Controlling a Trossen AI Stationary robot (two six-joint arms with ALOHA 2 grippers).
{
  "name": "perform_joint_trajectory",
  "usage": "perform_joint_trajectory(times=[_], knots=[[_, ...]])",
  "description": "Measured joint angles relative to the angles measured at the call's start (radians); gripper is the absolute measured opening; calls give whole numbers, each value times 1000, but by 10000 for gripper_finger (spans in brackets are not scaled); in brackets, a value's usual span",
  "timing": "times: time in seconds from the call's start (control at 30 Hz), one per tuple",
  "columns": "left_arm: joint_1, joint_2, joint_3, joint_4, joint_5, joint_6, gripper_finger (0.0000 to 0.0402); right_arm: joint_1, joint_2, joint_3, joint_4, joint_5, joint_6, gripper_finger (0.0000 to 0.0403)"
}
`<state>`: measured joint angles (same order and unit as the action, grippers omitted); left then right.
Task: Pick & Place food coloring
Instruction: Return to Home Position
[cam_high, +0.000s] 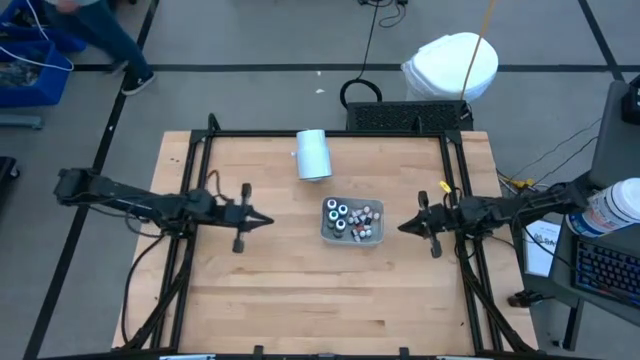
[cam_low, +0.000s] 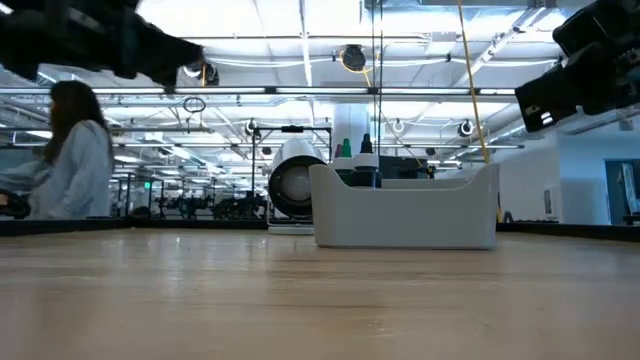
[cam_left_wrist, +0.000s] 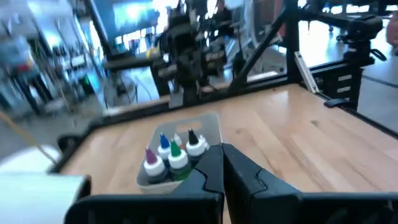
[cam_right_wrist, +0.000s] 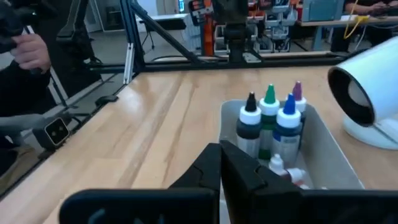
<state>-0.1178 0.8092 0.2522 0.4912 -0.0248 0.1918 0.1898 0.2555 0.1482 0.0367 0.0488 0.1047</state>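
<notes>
We see all the food coloring bottles (cam_high: 348, 217) sitting inside the grey bin (cam_low: 405, 215), near the middle of the high view. No bottle lies out on the wooden table (cam_high: 300, 290). We think that is why both arms hang away from the bin: the putting-in looks done, so they wait at the sides. The left gripper (cam_high: 268, 221) is at middle left, its two fingers pressed together with nothing between them. The right gripper (cam_high: 402, 228) is at middle right, its fingers pressed together too, and empty. Both point at the bin but do not touch it. A white cylinder (cam_high: 313, 155) lies on its side above the bin in the high view, a little apart from it.

In the low view the bin's wall hides almost every bottle. Only a few tips poke over the rim. The small whitish bottles are piled close, so we cannot count them. The arms are cut off at the top corners there. A person (cam_low: 75, 150) at the left edge is partly cut off.
</notes>
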Motion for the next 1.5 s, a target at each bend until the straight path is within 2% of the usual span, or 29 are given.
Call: perform_joint_trajectory(times=[0.17,0.33,0.47,0.57,0.63,0.8,0.97,1.07,1.23,1.37,1.5], knots=[[22,-134,-79,41,63,93,4,-2,-127,0,-77,-1,-28,0],[168,-165,-91,4,157,91,3,-26,-187,0,-102,2,-61,0],[293,-165,-91,0,288,68,2,-63,-252,-1,-140,1,-72,0],[358,-180,-91,-23,385,57,2,-66,-254,2,-165,-2,-75,0],[384,-198,-91,-55,410,61,2,-66,-252,2,-178,-1,-76,0],[403,-293,-91,-184,414,69,2,-66,-254,2,-194,0,-72,0],[403,-439,-93,-341,382,76,1,-66,-254,2,-182,1,-76,0],[403,-523,-135,-348,389,76,1,-66,-255,-21,-146,-1,-81,0],[403,-633,-242,-341,391,14,1,-66,-254,-96,19,-3,-81,0],[383,-681,-242,-372,379,-37,1,-65,-254,-101,11,-50,-62,0],[347,-727,-242,-352,347,-21,1,-64,-254,-103,-19,-75,-46,0]])
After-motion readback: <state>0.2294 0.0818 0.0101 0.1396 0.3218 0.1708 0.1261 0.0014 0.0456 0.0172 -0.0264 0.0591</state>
